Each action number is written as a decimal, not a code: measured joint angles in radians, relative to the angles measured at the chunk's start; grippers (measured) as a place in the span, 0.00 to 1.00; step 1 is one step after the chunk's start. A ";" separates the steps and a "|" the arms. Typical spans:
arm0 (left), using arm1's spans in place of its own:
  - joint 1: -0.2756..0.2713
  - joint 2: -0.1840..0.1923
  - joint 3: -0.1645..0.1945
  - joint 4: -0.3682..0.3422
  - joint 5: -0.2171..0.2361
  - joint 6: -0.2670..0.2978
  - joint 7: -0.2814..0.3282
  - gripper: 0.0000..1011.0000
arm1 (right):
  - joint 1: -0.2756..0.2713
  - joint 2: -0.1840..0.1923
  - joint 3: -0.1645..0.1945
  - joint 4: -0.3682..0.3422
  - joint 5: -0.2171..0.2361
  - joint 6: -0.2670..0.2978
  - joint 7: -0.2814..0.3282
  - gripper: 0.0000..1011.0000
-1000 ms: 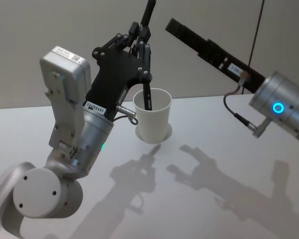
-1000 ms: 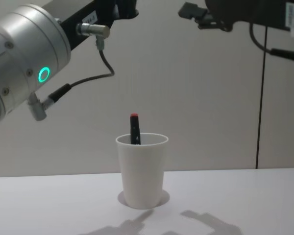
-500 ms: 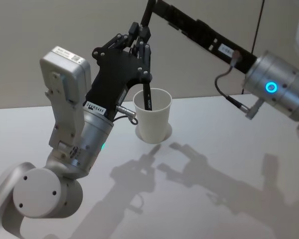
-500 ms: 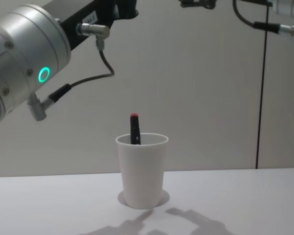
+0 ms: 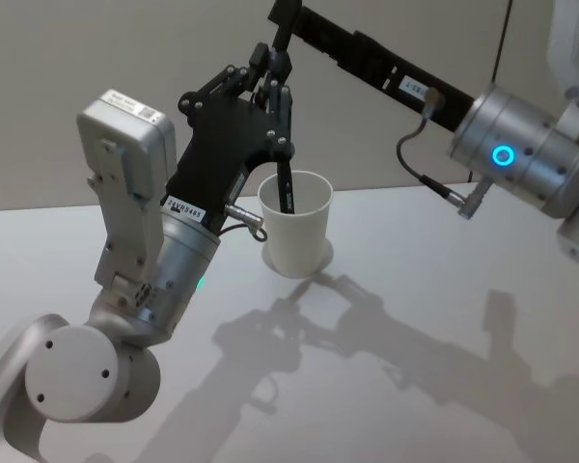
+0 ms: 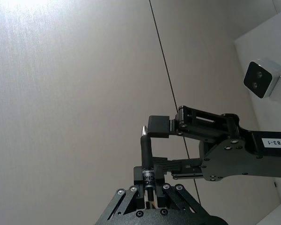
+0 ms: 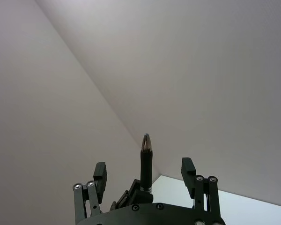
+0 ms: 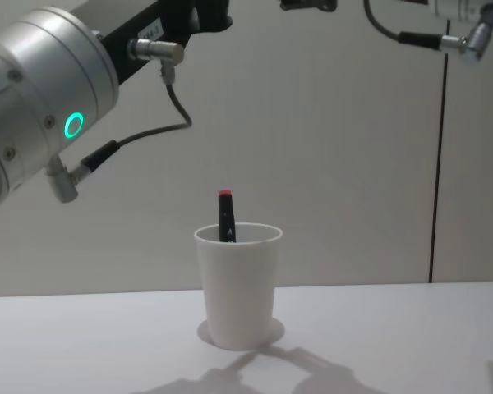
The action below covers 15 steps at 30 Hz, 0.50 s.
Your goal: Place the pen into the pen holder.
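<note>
Up in the left hand [image 6: 150,188], whose fingers are clamped shut on it, a slim dark silver-tipped pen [image 6: 146,154] stands tip up. Around that tip the right hand [image 7: 144,168] is spread open, a finger either side. Well below the left hand, a dark red-capped pen [image 8: 227,220] leans in the plain white cup [image 8: 238,283] on the counter [image 8: 394,345].

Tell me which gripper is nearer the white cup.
Left. The left gripper hangs above the cup, shut on a pen pointing up; the right gripper sits higher, open around that pen's tip.
</note>
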 joint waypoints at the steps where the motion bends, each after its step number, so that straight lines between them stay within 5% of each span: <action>1: 0.000 0.000 0.000 0.000 0.000 0.000 0.000 0.13 | 0.002 0.000 -0.001 0.003 -0.003 0.000 0.000 0.99; 15: 0.000 0.000 0.000 0.000 0.000 0.000 0.000 0.13 | 0.025 -0.006 -0.028 0.036 -0.036 -0.018 0.006 0.99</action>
